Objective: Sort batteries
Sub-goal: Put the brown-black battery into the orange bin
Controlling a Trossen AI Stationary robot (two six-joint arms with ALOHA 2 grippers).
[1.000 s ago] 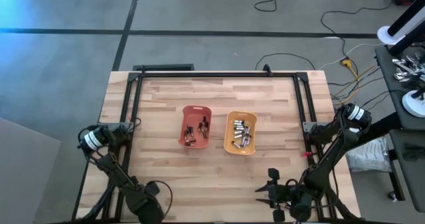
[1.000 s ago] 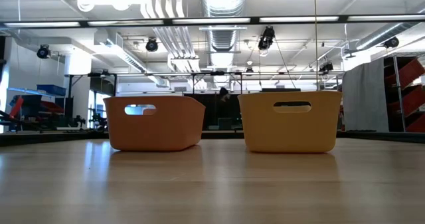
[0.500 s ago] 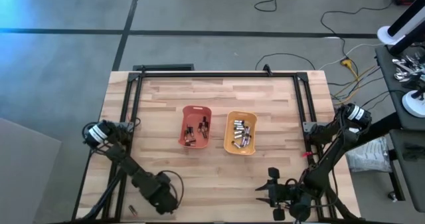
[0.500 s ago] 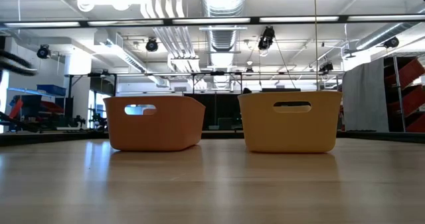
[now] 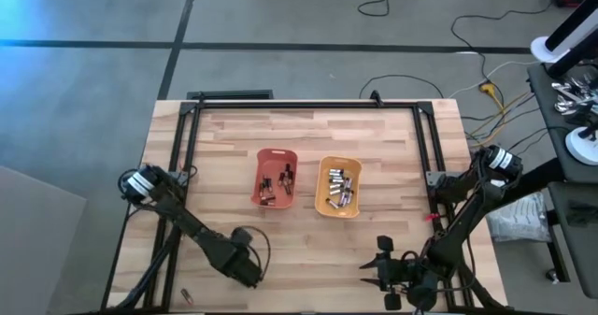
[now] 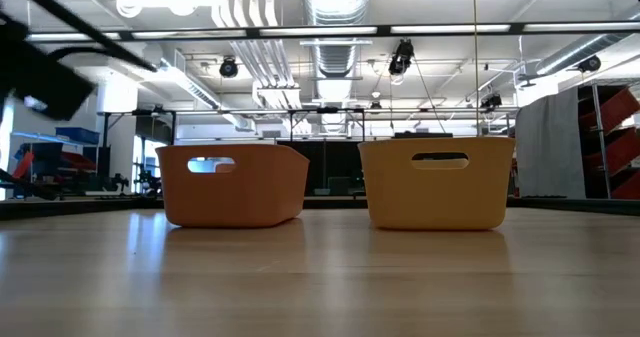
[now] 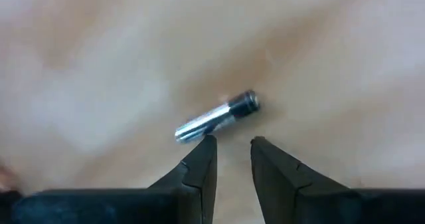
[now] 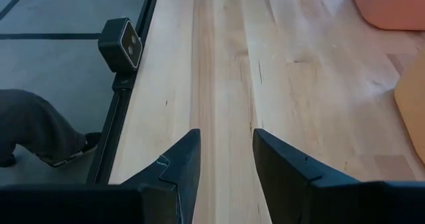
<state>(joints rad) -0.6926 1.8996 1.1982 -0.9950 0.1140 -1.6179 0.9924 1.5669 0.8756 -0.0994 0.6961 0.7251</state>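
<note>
Wooden tabletop (image 7: pixel 345 44) carries a loose silvery battery (image 7: pixel 216 117) just at 12 o'clock of the left gripper (image 7: pixel 232 151), its fingers slightly spread and empty; long axis runs crosswise to the gap. Right gripper (image 8: pixel 222 151), fingers apart, waits at the table's near edge, well apart from that cell

Left pincer (image 7: pixel 232 151) slightly parted; right pincer (image 8: pixel 222 151) open.

Batteries (image 5: pixel 338 188) in two side-by-side trays (image 5: pixel 275 154)

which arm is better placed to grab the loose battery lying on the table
Left. The left gripper hangs right over the loose battery, fingers open with the cell just ahead of the tips. The right gripper waits at the table's near right edge, with no battery in its view.
</note>
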